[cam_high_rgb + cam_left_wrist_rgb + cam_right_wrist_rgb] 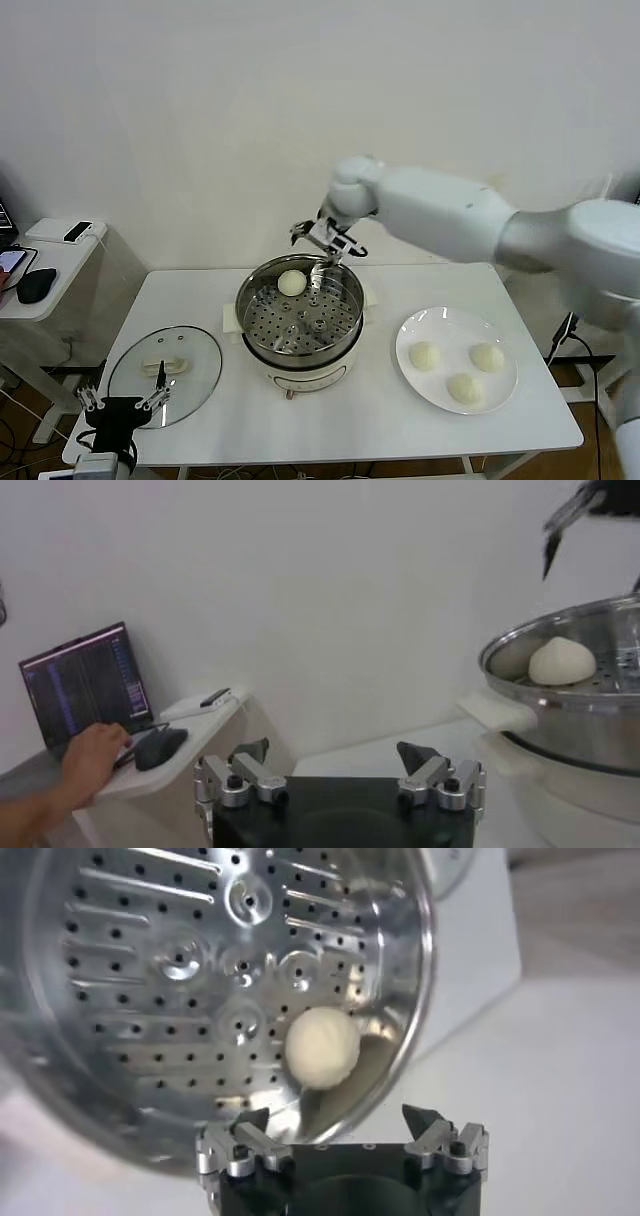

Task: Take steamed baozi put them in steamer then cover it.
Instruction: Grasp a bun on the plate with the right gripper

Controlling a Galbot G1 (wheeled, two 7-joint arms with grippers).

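The right gripper [327,240] is hanging over the far rim of the steamer [300,345] with its fingers wide apart and nothing in them — one bun [291,283] is sitting on the holey tray inside, so the putting-in step is going on. I think it needs to go next to the white plate [410,335], where three buns [464,367] are waiting. The glass cover [165,373] is lying flat by the steamer, its bar handle running side to side — the left gripper [125,400] is waiting at its near edge, fingers apart.

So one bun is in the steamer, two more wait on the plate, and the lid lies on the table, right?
Not quite: the head view shows three buns on the plate, not two. The rest holds: one bun sits in the steamer, and the lid lies on the table.
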